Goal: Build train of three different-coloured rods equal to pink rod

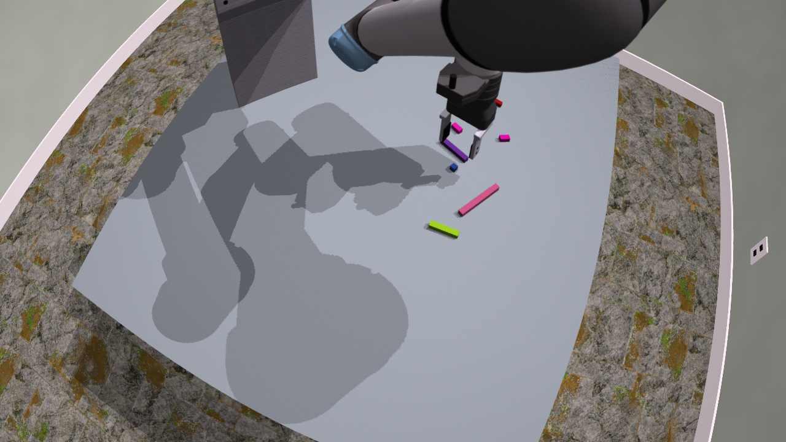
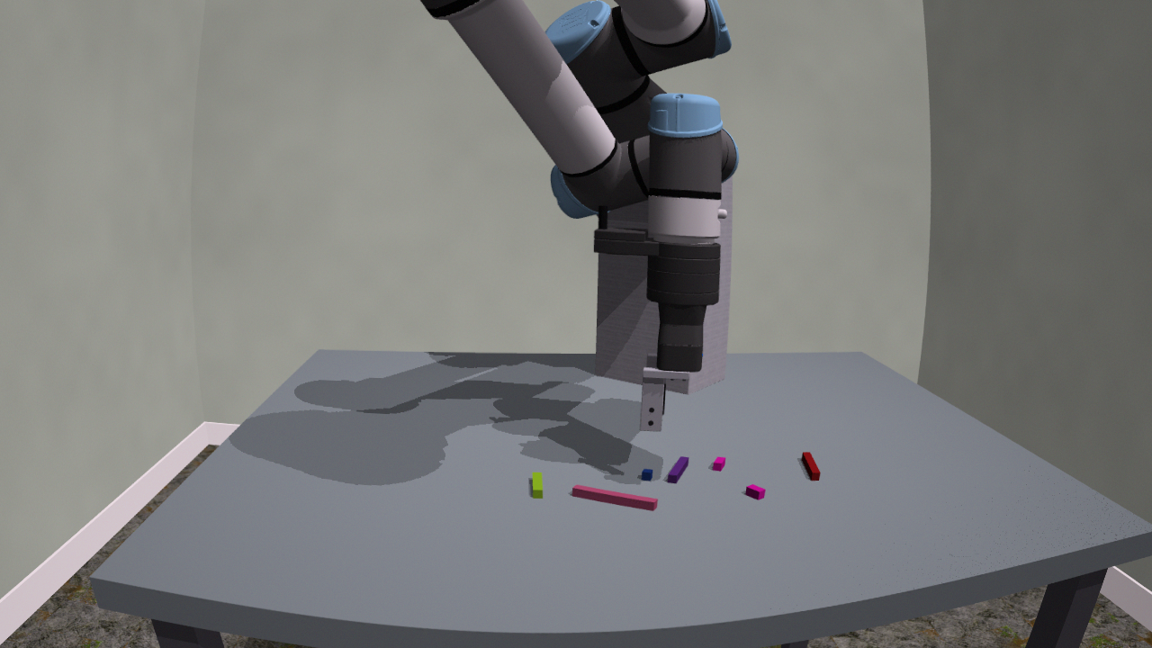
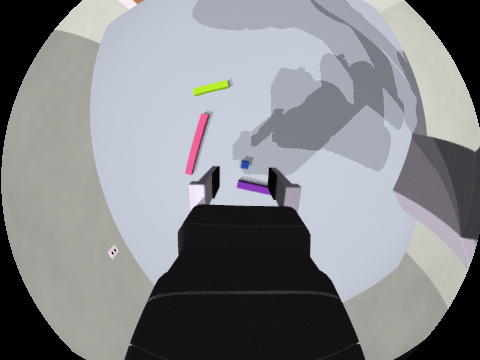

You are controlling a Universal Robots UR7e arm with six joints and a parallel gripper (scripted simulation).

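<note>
My gripper [image 1: 459, 143] is open and empty. It hovers above the purple rod [image 1: 455, 150], fingers to either side of it. In the side view the gripper [image 2: 652, 417] is clearly above the table and the purple rod [image 2: 677, 469] lies flat. In the wrist view the purple rod [image 3: 254, 187] shows between my fingertips. The blue rod [image 1: 453, 167] lies just off the purple rod's end. The pink rod [image 1: 478, 199] and the lime rod [image 1: 443, 229] lie nearer the front. Two magenta rods [image 1: 456, 127] [image 1: 503, 137] lie beside the gripper.
A red rod [image 2: 810, 464] lies to the right in the side view, mostly hidden behind the gripper in the top view. The grey robot pedestal [image 1: 267, 46] stands at the back of the table.
</note>
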